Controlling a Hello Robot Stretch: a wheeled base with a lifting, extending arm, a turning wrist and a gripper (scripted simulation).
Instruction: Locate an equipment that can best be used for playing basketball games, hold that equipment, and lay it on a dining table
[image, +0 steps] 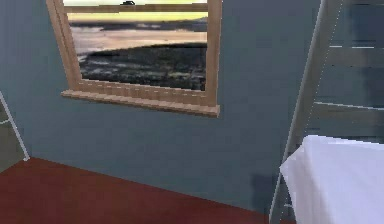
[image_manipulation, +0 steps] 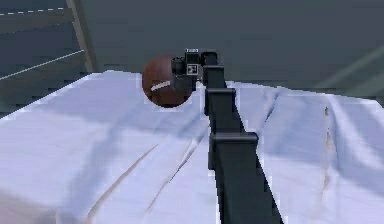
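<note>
**Going for the basketball (image_manipulation: 160, 85) on a white-draped surface (image_manipulation: 90, 150)**

In the arm side view, the brown-orange ball sits at about 11 o'clock from centre, resting on the white cloth near its far edge. The arm (image_manipulation: 235, 150) runs as a dark bar from 6 o'clock up to 12 and ends right at the ball. The gripper (image_manipulation: 178, 75) is at the ball's 2 o'clock side. Its far end overlaps the ball, so whether it grips the ball or just sits beside it cannot be told. The fingers' state cannot be read either.

The long reach is likely needed because the ball lies far across the cloth from the robot. The cloth is wrinkled and looks soft, which probably stops the ball rolling. Grey rails (image_manipulation: 40, 40) stand behind the surface at 10 o'clock.

In the forward view, a wood-framed window (image: 140, 45) with a landscape behind it is at 11 o'clock in a blue-grey wall (image: 150, 140). The red-brown floor (image: 80, 195) is at 7 o'clock, and a corner of the white cloth pokes in at 4 o'clock. The base likely sits parallel to the cloth's edge so the arm can extend sideways over it.

Judgement: this is the grasp step. The ball is on the cloth, not lifted, and the dining-table drop is not done. Whether this surface is a bed or a table is unclear. The risk is that the round ball gets nudged and rolls off.
</note>
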